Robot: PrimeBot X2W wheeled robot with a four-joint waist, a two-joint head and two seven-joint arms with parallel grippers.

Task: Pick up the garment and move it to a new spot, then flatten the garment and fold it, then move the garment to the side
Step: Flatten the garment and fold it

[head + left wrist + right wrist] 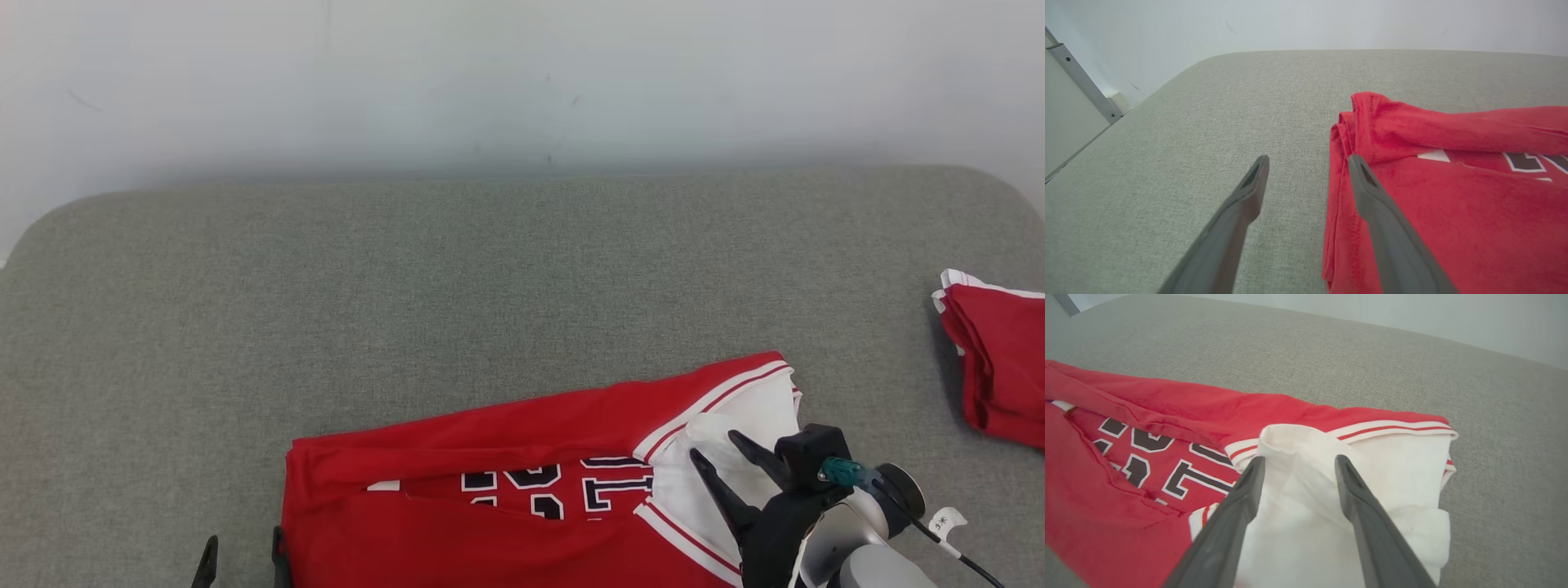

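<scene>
On my head feed the red jersey [506, 441] lies along the bottom centre of the frame on the gray padded counter [408, 286], its black-and-white lettering showing between 2 folded red flaps and its white panel [1400, 473] at the right end. The left jaws stand wide open with nothing in them. In the left wrist view, 1 of the fingers [1241, 212] is over bare counter and the other over the jersey's left edge. The right jaws are spread above the white panel with a raised fold of white cloth between them, not pinched. A 2nd folded red garment [1000, 359] sits at the right edge, well apart.
</scene>
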